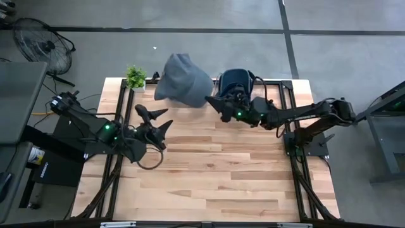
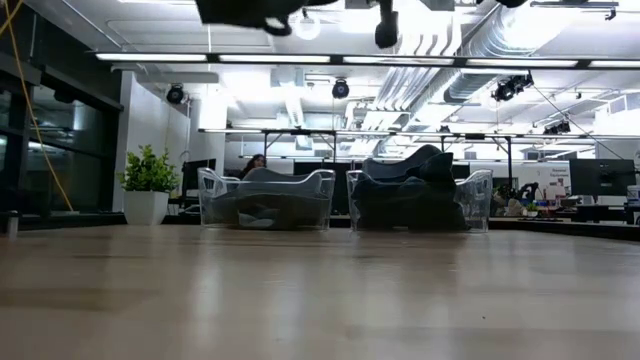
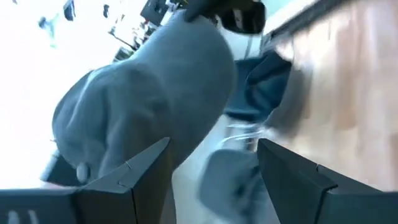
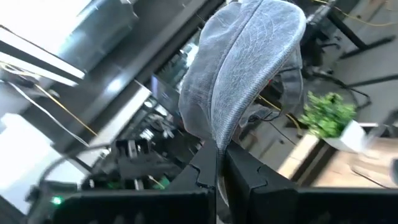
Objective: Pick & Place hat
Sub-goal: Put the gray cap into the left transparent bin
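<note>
A grey hat (image 1: 181, 81) is held in the air over the table's far edge, above the left clear bin (image 2: 265, 198). My right gripper (image 1: 213, 101) is shut on it and reaches in from the right. The hat takes up the upper middle of the right wrist view (image 4: 249, 68) and shows in the left wrist view (image 3: 143, 99). My left gripper (image 1: 161, 121) is open and empty over the table's left middle, its fingers pointing toward the hat. A second clear bin (image 1: 237, 81) beside the hat holds dark blue hats (image 2: 410, 185). My right gripper pinches the grey hat's edge (image 4: 219, 140) between its two shut fingers, at the hat's right side. The fingers come roughly level from the table's right. The hat is lifted clear of the table and stands out beyond the fingertips, its crown away from the gripper.
A small potted plant (image 1: 135, 77) stands at the far left corner, next to the bins. The wooden tabletop (image 1: 215, 171) lies in front of both arms. Black frame rails run along the table's left and right sides. A fan (image 1: 41, 41) stands on the floor beyond the table.
</note>
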You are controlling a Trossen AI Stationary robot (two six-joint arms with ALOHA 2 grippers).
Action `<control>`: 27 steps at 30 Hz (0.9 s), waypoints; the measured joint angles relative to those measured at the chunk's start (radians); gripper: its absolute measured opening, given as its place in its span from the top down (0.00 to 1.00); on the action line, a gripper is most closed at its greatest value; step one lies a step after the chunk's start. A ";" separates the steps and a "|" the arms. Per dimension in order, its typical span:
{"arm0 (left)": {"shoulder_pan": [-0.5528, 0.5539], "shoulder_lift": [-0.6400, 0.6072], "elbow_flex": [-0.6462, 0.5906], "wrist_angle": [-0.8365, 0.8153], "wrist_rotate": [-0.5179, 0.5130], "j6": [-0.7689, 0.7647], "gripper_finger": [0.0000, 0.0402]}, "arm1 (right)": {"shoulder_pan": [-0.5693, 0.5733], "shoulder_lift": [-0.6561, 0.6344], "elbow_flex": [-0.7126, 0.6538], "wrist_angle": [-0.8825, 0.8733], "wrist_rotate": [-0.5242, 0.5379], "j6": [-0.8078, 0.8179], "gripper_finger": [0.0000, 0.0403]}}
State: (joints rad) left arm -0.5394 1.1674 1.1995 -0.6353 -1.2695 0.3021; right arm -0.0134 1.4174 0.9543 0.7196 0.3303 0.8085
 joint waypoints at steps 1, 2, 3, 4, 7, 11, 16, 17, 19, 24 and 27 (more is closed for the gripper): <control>0.012 0.014 0.000 0.019 -0.005 0.079 0.42 | 0.000 0.000 0.000 0.018 0.000 0.006 0.99; 0.023 0.031 0.000 0.040 -0.013 0.158 0.42 | 0.000 0.000 0.000 0.036 0.001 0.021 0.99; 0.034 0.044 0.000 0.062 -0.018 0.235 0.42 | 0.000 0.000 0.000 0.051 0.000 0.031 0.99; 0.044 0.053 -0.001 0.080 -0.023 0.310 0.42 | -0.001 0.000 0.000 0.068 0.000 0.040 0.99; 0.067 0.070 0.000 0.166 -0.044 0.523 0.42 | -0.009 0.000 0.000 0.103 -0.008 0.072 0.99; 0.109 0.126 -0.001 0.329 -0.096 0.766 0.42 | -0.015 0.000 0.000 0.120 -0.019 0.092 0.99; 0.139 0.161 -0.001 0.479 -0.112 0.967 0.42 | -0.023 0.000 0.000 0.124 -0.033 0.132 0.99; 0.145 0.163 -0.001 0.484 -0.099 0.977 0.42 | -0.025 0.000 0.000 0.128 -0.039 0.134 0.99; 0.154 0.172 -0.001 0.486 -0.098 0.979 0.42 | -0.026 0.000 0.000 0.144 -0.051 0.149 0.99; 0.192 0.208 -0.002 0.487 -0.109 0.996 0.42 | -0.027 0.000 0.000 0.177 -0.063 0.191 0.99; 0.210 0.210 -0.002 0.500 -0.120 1.004 0.42 | -0.027 0.000 0.000 0.173 -0.073 0.220 0.99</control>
State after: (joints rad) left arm -0.3297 1.3774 1.1980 -0.1351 -1.3894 1.3064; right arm -0.0402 1.4174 0.9543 0.8925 0.2575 1.0284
